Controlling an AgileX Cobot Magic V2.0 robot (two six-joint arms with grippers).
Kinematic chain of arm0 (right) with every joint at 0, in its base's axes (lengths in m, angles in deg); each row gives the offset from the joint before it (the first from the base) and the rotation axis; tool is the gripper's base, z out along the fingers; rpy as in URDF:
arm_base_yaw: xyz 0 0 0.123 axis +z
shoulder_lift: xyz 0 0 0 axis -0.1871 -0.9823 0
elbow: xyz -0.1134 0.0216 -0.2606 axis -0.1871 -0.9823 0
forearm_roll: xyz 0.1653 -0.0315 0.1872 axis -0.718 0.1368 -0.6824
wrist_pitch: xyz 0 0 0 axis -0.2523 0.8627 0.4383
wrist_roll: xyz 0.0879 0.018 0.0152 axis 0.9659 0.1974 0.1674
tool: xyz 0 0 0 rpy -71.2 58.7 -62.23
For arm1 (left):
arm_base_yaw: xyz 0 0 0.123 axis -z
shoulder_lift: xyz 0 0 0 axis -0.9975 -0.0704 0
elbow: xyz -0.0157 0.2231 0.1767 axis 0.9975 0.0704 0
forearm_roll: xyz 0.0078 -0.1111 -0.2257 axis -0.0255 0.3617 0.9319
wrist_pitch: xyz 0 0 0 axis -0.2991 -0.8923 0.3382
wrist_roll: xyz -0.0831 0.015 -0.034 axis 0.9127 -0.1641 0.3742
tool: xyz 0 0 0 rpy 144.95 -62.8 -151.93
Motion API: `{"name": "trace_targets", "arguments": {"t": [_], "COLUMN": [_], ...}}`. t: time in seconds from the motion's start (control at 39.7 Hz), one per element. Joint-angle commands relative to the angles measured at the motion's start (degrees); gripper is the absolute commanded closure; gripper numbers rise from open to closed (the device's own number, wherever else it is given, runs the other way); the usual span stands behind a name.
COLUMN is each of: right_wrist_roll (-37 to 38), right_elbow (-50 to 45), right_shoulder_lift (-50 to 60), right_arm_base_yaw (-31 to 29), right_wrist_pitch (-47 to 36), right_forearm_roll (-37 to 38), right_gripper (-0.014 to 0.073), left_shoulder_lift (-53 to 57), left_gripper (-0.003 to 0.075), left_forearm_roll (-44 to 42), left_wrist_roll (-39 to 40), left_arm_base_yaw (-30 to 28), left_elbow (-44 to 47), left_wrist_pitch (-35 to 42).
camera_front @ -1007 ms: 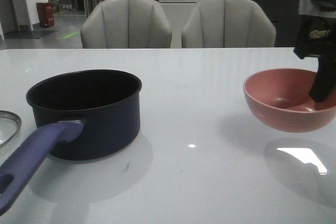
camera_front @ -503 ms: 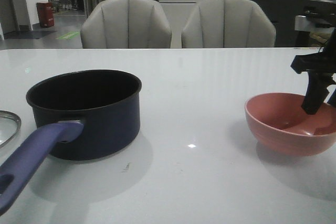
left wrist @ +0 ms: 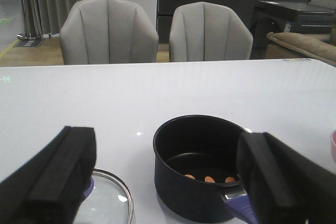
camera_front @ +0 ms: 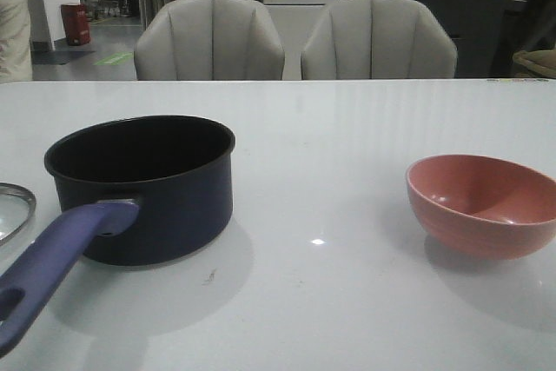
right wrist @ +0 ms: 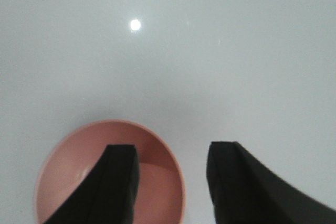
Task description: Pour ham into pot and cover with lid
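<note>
The dark navy pot (camera_front: pixel 143 184) stands on the table at the left, its purple-blue handle (camera_front: pixel 52 267) pointing toward me. In the left wrist view the pot (left wrist: pixel 199 192) holds small orange ham pieces (left wrist: pixel 210 179) on its black bottom. The glass lid (left wrist: pixel 107 203) lies flat next to the pot; only its rim (camera_front: pixel 13 210) shows at the front view's left edge, and its knob is mostly hidden. My left gripper (left wrist: pixel 165 148) is open and empty, on the near side of the pot and lid. My right gripper (right wrist: pixel 170 153) is open and empty above the pink bowl's rim.
The empty pink bowl (camera_front: pixel 482 206) rests on the white table (camera_front: pixel 330 154) at the right; it also shows in the right wrist view (right wrist: pixel 68 166). Two grey chairs (camera_front: pixel 295 36) stand behind the far edge. Only the right gripper shows in the front view, blurred at the top right corner.
The right gripper lowered the pink bowl onto the table, let it go and moved up to the top right corner of the front view. The pot and lid have not moved.
</note>
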Motion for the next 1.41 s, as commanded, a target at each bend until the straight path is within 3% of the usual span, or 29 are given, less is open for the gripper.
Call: {"name": "trace_targets", "arguments": {"t": [0.0, 0.35, 0.58, 0.76, 0.83, 0.96, 1.01, 1.38], "right_wrist_roll": [-0.82, -0.71, -0.66, -0.66, -0.66, -0.66, -0.66, -0.66], "right_elbow": [-2.28, -26.8, -41.42, -49.38, -51.1, -53.0, -53.31, -53.31], "right_shoulder_lift": [8.15, 36.22, 62.5, 75.47, 77.52, 77.71, 77.71, 77.71], "right_arm_base_yaw": [1.96, 8.08, 8.6, 8.6, 8.6, 8.6, 8.6, 8.6], "right_wrist_pitch": [-6.76, -26.91, -25.91, -27.27, -27.31, -27.42, -27.14, -26.56], "right_forearm_roll": [-0.43, -4.7, -6.08, -6.13, -6.19, -6.4, -6.47, -6.47], "right_gripper": [0.0172, 0.0172, 0.0172, 0.0175, 0.0239, 0.0475, 0.044, 0.0446], "left_shoulder_lift": [-0.71, -0.71, -0.71, -0.71, -0.71, -0.71, -0.71, -0.71], "left_gripper": [0.0139, 0.0139, 0.0139, 0.0139, 0.0139, 0.0139, 0.0139, 0.0139], "left_forearm_roll": [0.46, 0.46, 0.46, 0.46, 0.46, 0.46, 0.46, 0.46], "left_wrist_roll": [0.16, 0.16, 0.16, 0.16, 0.16, 0.16, 0.16, 0.16], "left_arm_base_yaw": [0.35, 0.35, 0.35, 0.35, 0.35, 0.35, 0.35, 0.35], "left_elbow": [-1.66, -1.66, -1.66, -1.66, -1.66, -1.66, -1.66, -1.66], "left_wrist_pitch": [4.64, 4.64, 4.64, 4.64, 4.64, 4.64, 4.64, 4.64]}}
